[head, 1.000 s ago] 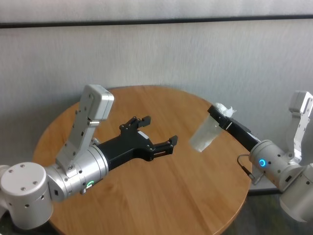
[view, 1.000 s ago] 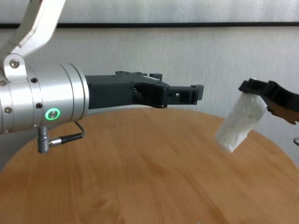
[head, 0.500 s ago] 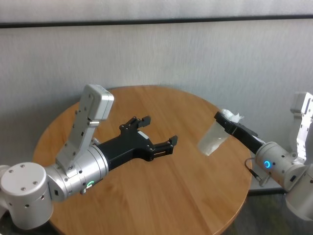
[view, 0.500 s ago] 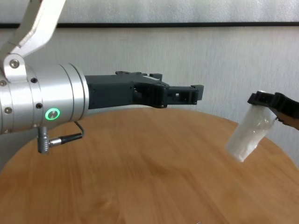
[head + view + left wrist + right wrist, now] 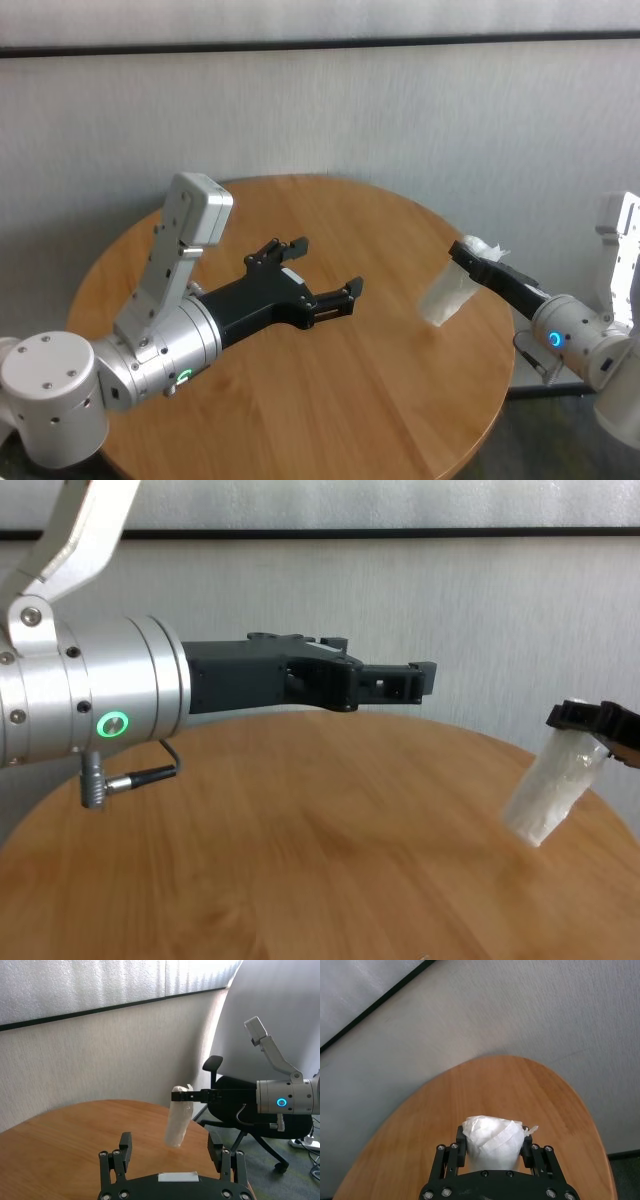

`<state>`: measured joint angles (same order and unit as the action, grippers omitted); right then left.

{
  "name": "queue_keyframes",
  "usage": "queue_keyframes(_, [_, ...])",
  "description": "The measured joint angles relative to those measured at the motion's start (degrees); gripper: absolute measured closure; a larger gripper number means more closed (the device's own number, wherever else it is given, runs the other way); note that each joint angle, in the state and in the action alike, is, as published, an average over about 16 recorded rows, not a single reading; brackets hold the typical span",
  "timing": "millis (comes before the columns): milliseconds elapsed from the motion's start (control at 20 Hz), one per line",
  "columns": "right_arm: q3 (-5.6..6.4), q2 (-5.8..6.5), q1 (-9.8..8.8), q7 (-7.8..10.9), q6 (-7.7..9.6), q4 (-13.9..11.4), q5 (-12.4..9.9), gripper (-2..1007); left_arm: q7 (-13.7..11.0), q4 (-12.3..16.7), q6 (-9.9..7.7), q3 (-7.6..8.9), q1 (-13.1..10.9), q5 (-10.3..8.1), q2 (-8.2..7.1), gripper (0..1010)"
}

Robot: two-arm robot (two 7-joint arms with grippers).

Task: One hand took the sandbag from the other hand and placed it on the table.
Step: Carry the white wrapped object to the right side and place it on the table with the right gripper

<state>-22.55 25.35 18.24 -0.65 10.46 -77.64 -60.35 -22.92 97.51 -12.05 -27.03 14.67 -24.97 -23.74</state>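
Observation:
The sandbag (image 5: 443, 296), a white crinkled pouch, hangs tilted over the right edge of the round wooden table (image 5: 350, 400). My blue-ringed right gripper (image 5: 472, 252) is shut on its upper end. In the right wrist view the sandbag (image 5: 492, 1141) fills the gap between the fingers (image 5: 461, 1152). In the chest view the pouch's (image 5: 550, 798) lower end is close to the tabletop; I cannot tell if it touches. My green-ringed left gripper (image 5: 325, 265) hovers open and empty over the table's middle, well apart from the pouch. The left wrist view looks across at the sandbag (image 5: 179, 1120).
A grey wall runs close behind the table. Beyond the table's right side stands a black office chair (image 5: 235, 1110). My left forearm (image 5: 90, 705) reaches over the table's left half.
My right gripper has carried the sandbag rightward and lower, away from the left gripper, toward the table's right edge. The left arm has not moved.

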Motion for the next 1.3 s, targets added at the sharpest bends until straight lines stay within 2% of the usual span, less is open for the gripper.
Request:
queue_keyframes(450, [-0.65,0.45,1.11,2.28,2.55,2.0,1.7,386,0.0,0.0,0.0,0.0,0.0,0.0,0.0,10])
queue_keyframes(800, [-1.36,0.74,1.8,4.07,3.7,3.0,2.4,375,0.0,0.0,0.0,0.0,0.0,0.0,0.0,10])
queue_keyframes(1050, [-1.45,0.77,1.83,4.01,3.71,3.0,2.4,320,0.0,0.0,0.0,0.0,0.0,0.0,0.0,10])
queue_keyframes(1300, [-1.34,0.69,1.71,3.75,3.49,2.9,2.2,219,0.0,0.0,0.0,0.0,0.0,0.0,0.0,10])
